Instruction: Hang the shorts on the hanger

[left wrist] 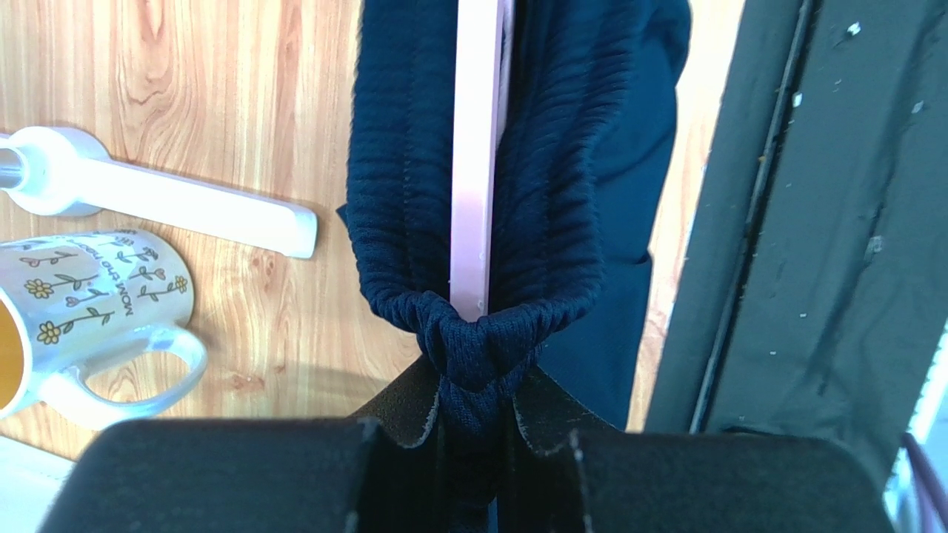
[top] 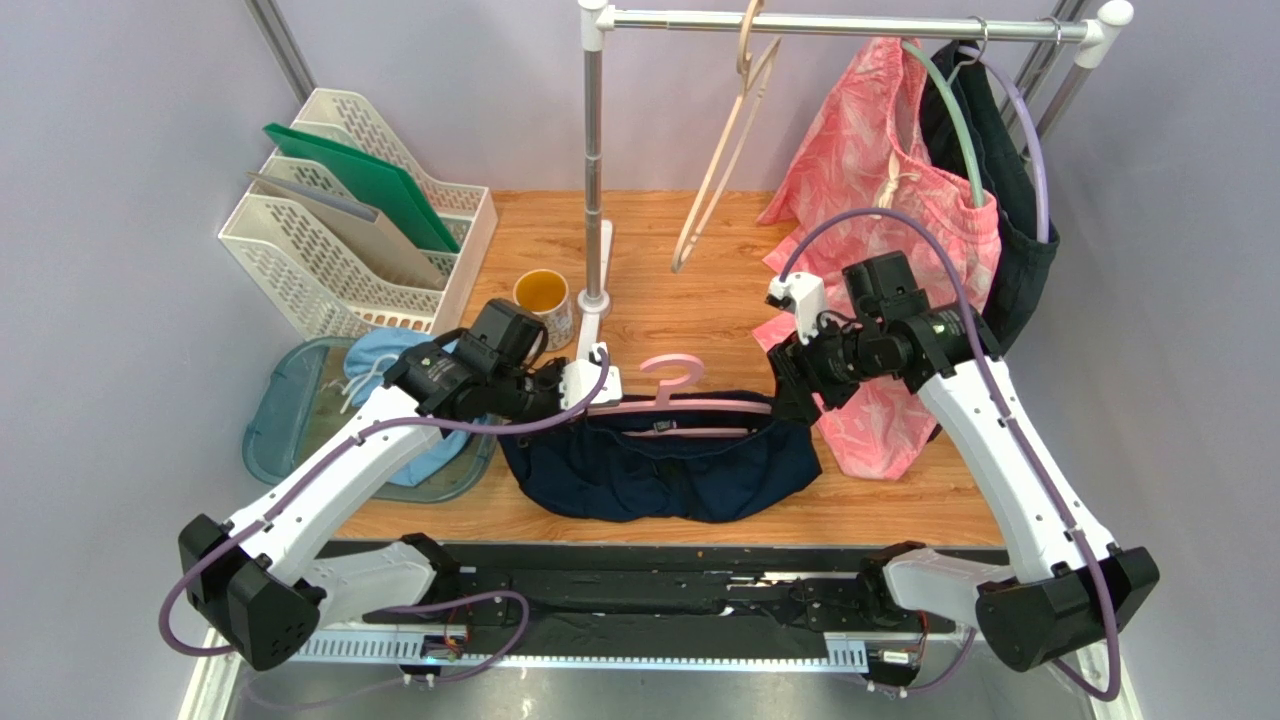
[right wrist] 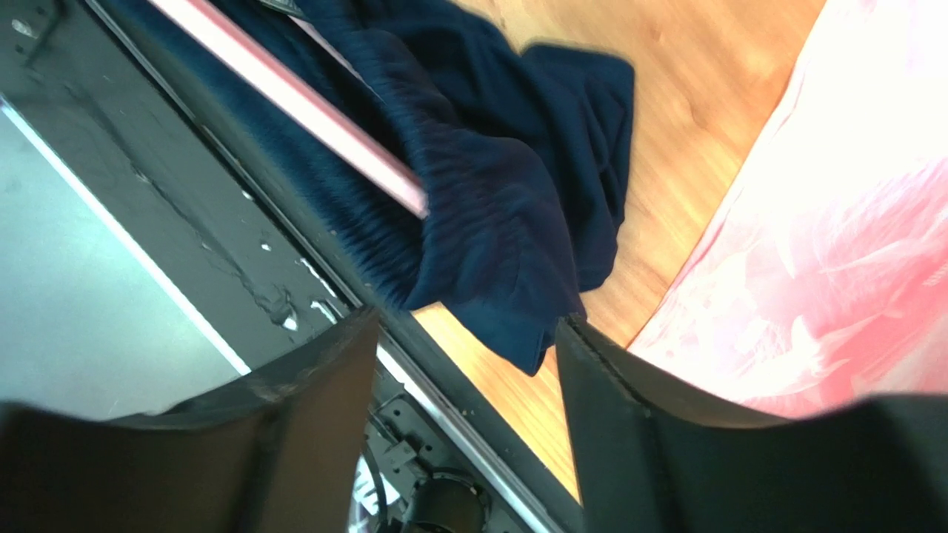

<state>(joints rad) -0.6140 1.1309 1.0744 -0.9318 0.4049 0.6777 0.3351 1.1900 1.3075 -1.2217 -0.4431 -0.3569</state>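
The navy shorts [top: 661,465] hang on the pink hanger [top: 672,393] near the table's front edge, waistband stretched along its bar. My left gripper [top: 559,393] is shut on the left end of the waistband [left wrist: 479,344], right at the hanger's tip [left wrist: 476,189]. My right gripper [top: 787,393] is open and empty, just beside the right end of the shorts [right wrist: 490,211] and the hanger bar [right wrist: 300,106]. The fabric there lies ahead of the fingers [right wrist: 623,389], not between them.
A flowered mug [top: 541,305] and the clothes rail's base [top: 597,270] stand behind the left gripper. Pink patterned shorts [top: 902,225] and a dark garment hang at the right. A beige hanger [top: 729,135] hangs on the rail. A white rack [top: 353,218] and a light blue garment [top: 376,368] are at the left.
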